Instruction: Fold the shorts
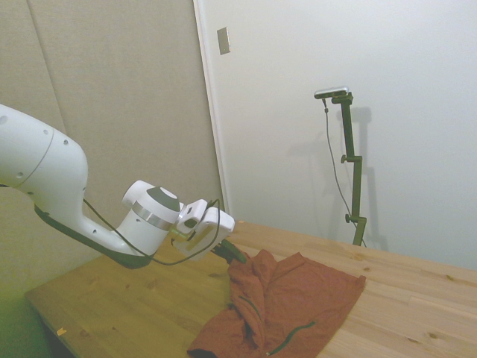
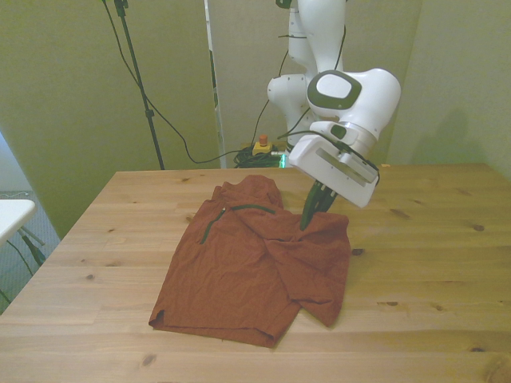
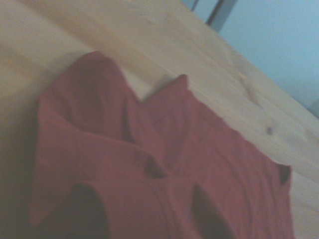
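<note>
Table: wide pale wooden table, knotty planks, bearing everything here.
Shorts: rust-red soft cloth shorts with dark trim lines and a dark pocket slit, lying mid-table, spread toward the front view's left, with the right side partly doubled over in a rumpled flap.
My arm: white jointed arm, angled down over the garment's far right edge.
My gripper: dark two-finger gripper, fingers drawn close together with their tips at a raised ridge of cloth; I judge that I am pinching it, though the contact itself is hidden.
Handling: light, limp, likely to sag and drag; it will not hold a crease by itself.
Hold point: a hem or corner of the loose flap, taking a single layer.
</note>
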Available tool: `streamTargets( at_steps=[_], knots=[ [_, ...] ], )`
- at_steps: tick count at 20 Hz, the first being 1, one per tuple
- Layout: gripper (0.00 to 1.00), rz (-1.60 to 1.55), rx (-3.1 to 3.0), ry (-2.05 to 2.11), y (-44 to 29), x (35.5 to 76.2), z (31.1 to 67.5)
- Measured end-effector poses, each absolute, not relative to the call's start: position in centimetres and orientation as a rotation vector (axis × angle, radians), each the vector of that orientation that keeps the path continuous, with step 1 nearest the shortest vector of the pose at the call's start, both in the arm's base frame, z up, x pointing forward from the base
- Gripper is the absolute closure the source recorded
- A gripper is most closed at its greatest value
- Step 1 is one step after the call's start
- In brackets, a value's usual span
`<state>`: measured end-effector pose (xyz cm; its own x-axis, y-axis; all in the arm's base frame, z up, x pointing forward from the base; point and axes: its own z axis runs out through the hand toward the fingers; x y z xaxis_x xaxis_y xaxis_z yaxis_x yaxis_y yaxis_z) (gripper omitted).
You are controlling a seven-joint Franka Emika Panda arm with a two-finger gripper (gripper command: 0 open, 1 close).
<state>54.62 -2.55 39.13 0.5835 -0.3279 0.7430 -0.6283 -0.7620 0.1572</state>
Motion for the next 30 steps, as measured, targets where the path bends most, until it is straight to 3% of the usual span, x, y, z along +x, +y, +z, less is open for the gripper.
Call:
streamTargets(
  at_steps=[7,16,27,28,30],
  knots=[
    [1.0,1.044,2.36,-0.937,-13.4,54.8,43.2],
    [1.0,0.964,2.344,-1.092,-22.5,57.7,41.5],
    [1.0,1.054,2.374,-1.16,-23.7,58.6,47.2],
    [0.0,1.054,2.385,-1.175,-23.7,58.4,47.5],
    [0.0,1.026,2.455,-1.247,-22.5,57.7,47.3]
  ],
)
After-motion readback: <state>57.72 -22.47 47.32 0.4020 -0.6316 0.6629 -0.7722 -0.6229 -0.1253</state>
